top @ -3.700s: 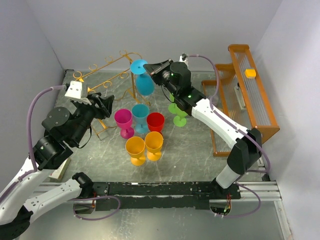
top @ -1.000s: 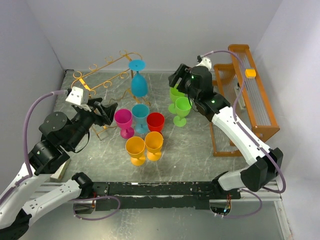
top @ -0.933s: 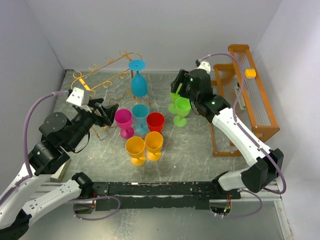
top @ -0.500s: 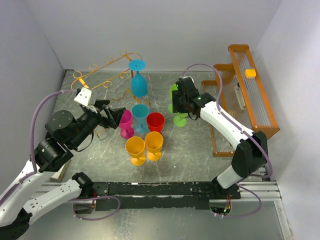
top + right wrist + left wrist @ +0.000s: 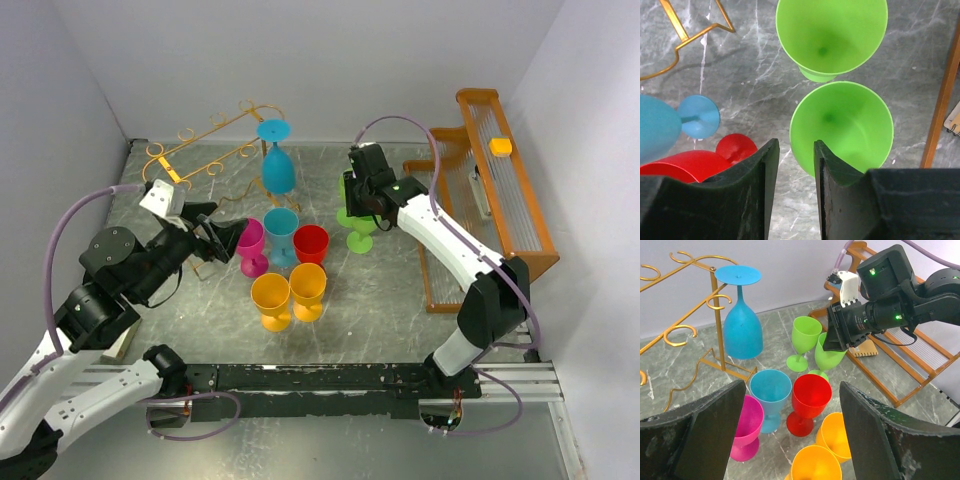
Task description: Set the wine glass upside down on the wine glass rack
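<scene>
- Glossy grey tabletop with pale marble veins, boxed in by plain white walls.
- Matte black fingers of the right gripper drawn nearly together, straddling the left rim of the lime green wine glass: one outside the bowl, one inside. Cannot tell whether pinching.
- Smooth opaque plastic, round mouth up, foot on the table; second green glass just beyond the fingertips.
- Spread wide and holding nothing: the left gripper, with magenta glass, turquoise glass and red glass below the gap.
- Beyond the left fingers, the wine glass rack: thin gold wire, scrolled ends, blue wine glass hanging bowl-down.
- Slatted orange wooden rack to the right of the right fingers.
</scene>
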